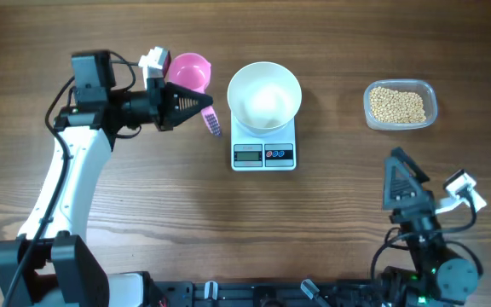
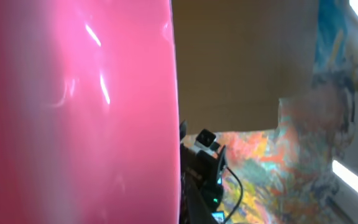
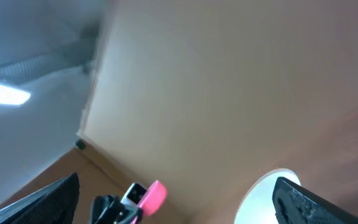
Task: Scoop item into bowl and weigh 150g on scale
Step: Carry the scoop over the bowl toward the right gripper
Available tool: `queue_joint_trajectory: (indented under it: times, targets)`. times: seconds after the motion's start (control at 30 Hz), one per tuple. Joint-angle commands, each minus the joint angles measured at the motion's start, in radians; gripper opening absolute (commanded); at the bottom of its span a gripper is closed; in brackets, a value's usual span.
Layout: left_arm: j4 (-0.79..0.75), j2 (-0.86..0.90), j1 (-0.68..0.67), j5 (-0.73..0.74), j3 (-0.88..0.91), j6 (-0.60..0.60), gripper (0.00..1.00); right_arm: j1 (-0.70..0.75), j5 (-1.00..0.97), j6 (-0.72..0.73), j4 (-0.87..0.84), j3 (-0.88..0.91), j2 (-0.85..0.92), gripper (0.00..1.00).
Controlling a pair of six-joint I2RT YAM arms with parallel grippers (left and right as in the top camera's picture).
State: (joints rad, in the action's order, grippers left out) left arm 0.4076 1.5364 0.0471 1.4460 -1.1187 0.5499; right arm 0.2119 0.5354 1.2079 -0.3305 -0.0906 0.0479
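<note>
Left gripper (image 1: 205, 104) was clenched on a round pink plastic scoop (image 1: 187, 72). The scoop's cup lay against the far side of the dark fingers, and a short lilac piece (image 1: 213, 124), apparently the handle end, stuck out on the near side. In the left wrist view the glossy pink wall of the scoop filled the whole left half of the picture, right against the camera. The scoop was held high above the table.

Just to the right of the scoop, and apart from it, stood the round, plain white, deep bowl (image 1: 237, 83). It sat squarely on the small white square digital scale (image 1: 264, 141), and its inside showed only white. The scale's grey display and dark button panel faced the near edge of the brown wooden table (image 1: 143, 213); the reading was too small to make out.

Farther right, well apart from the scale, a clear rounded-rectangular plastic tub (image 1: 434, 107) held the small round tan beans (image 1: 396, 104).

Right gripper (image 1: 403, 166) hung near the front right of the table with its fingers spread wide and nothing between them, well short of the tub.
</note>
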Motion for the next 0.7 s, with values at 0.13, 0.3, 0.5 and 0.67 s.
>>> queue_joint_trajectory:
  times: [0.13,0.3,0.5,0.67]
  targets:
    - [-0.324,-0.116,-0.147,-0.279,-0.009,0.391,0.04,-0.002,0.204,-0.222,0.366,-0.41,0.353,1.0]
    - [-0.323,-0.177,-0.284,-0.54,-0.009,0.532,0.04,-0.002,0.585,-0.295,0.308,-0.555,0.626,1.0]
    - [-0.378,-0.175,-0.463,-0.805,-0.009,0.719,0.04,-0.003,0.702,0.026,0.202,-0.555,0.834,0.69]
    - [-0.469,-0.175,-0.572,-0.969,-0.009,0.723,0.04,-0.01,0.801,0.043,0.113,-0.555,0.913,0.74]
